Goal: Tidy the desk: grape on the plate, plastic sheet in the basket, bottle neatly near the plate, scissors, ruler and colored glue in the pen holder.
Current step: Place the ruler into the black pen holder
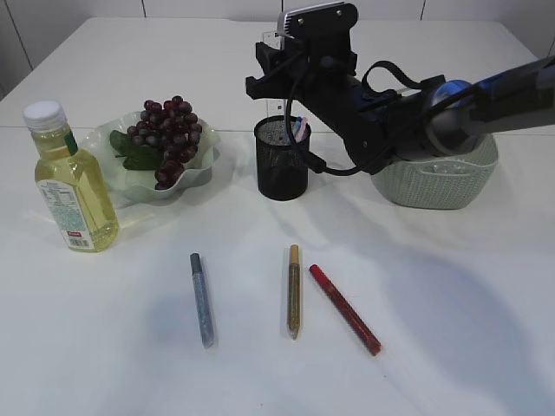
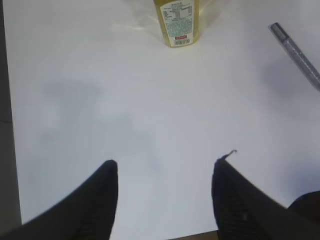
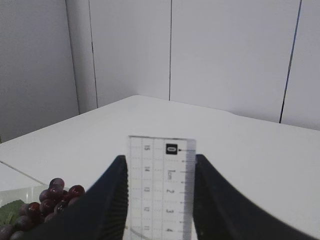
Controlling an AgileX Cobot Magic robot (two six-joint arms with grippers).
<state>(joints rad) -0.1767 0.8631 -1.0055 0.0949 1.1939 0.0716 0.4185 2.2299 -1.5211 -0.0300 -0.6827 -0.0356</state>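
Right gripper [image 3: 160,200] clamps a clear plastic ruler [image 3: 161,185] upright, just above the black mesh pen holder [image 1: 282,159]. Left gripper [image 2: 165,200] is spread wide and empty over the white table [image 2: 150,100], near the yellow bottle [image 2: 176,21].

My right arm reaches in from the right across the middle, its right gripper [image 1: 279,54] held high with fingers [image 3: 111,200] clamped on the ruler [image 3: 161,187], while my left gripper [image 2: 164,200] hangs high over the table, jaws spread wide with nothing between.
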